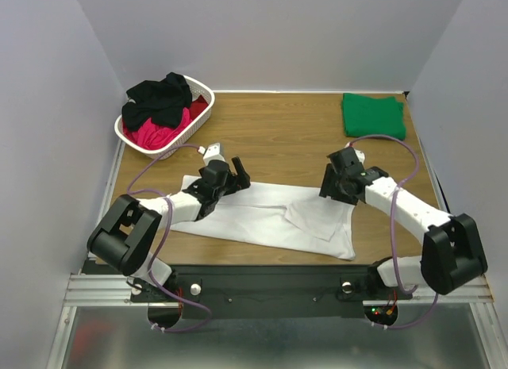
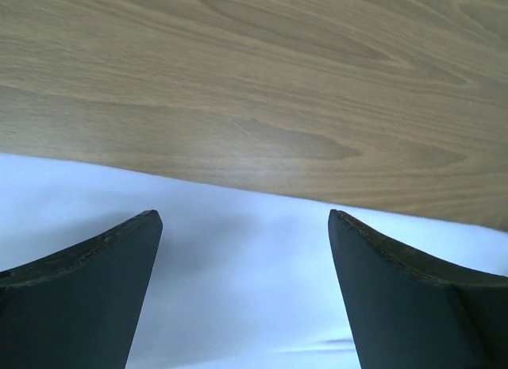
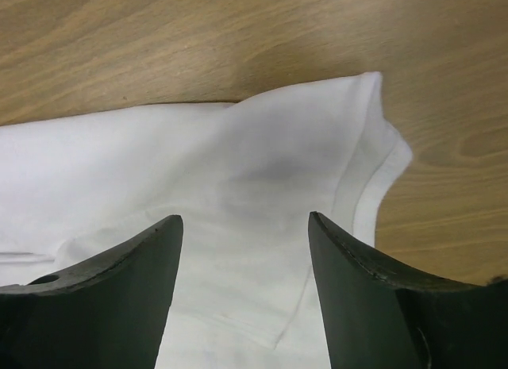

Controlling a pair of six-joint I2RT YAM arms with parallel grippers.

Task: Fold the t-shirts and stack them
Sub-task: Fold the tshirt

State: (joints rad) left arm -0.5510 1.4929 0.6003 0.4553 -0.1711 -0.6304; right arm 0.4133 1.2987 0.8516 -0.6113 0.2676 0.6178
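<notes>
— Resting the white t-shirt (image 1: 262, 222) flat on the near part of the tabletop (image 1: 278, 131), and why?

— Giving both arms reach, most likely. Lying crosswise between them, with one panel turned inward near the right side, so looking partway through its folding.

— Holding the left hand (image 1: 238, 177) how?

— Spread wide, pinching nothing. Hanging low over the cloth's far edge, with bare wood just beyond the fingertips (image 2: 151, 222). Probably lining up for a grab at that edge.

— And carrying anything in the right hand (image 1: 329, 188)?

— Nothing. Standing with fingers apart above what looks like a sleeve and its stitched hem, with the cloth lying loose underneath rather than being gripped.

— Parking the green t-shirt (image 1: 373, 115) at the far right corner for what reason?

— Seemingly starting the stack there. Looking folded into a neat block, sitting well apart from the working area and out of the arms' way.

— Leaving the rest where?

— Waiting in the white basket (image 1: 205, 95) at the far left: a black t-shirt (image 1: 159, 95) heaped over a red one (image 1: 159, 135), both crumpled and not yet folded.

— Judging progress how?

— Sitting somewhere before the middle: one apparently finished, one under way, at least two remaining.
</notes>
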